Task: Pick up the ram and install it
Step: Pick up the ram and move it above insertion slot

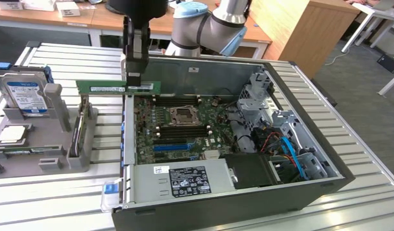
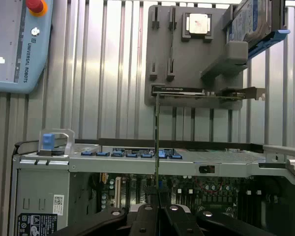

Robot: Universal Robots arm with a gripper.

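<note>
Locate the gripper (image 1: 135,83) above the open case (image 1: 248,209), over the case wall that faces the holder (image 1: 62,144). Its fingers (image 2: 145,219) are clamped on the ram (image 1: 100,87), gripping it from above toward one end. The ram is in the air, clear of the surface (image 1: 370,163), the holder and the case. It is held level, with its long edge horizontal and its flat face upright. Most of its length extends from the fingers toward the exterior view's left, over the gap between holder and case.

In the wrist view you see the ram edge-on, as a thin line running away from the fingers and crossing the case wall.

The motherboard (image 1: 177,139) lies on the case floor. Its black slots (image 1: 184,131) sit beside the processor socket (image 1: 183,115).

The holder stands near the surface edge at the exterior view's left and carries a hard drive (image 1: 23,96) on edge.
</note>
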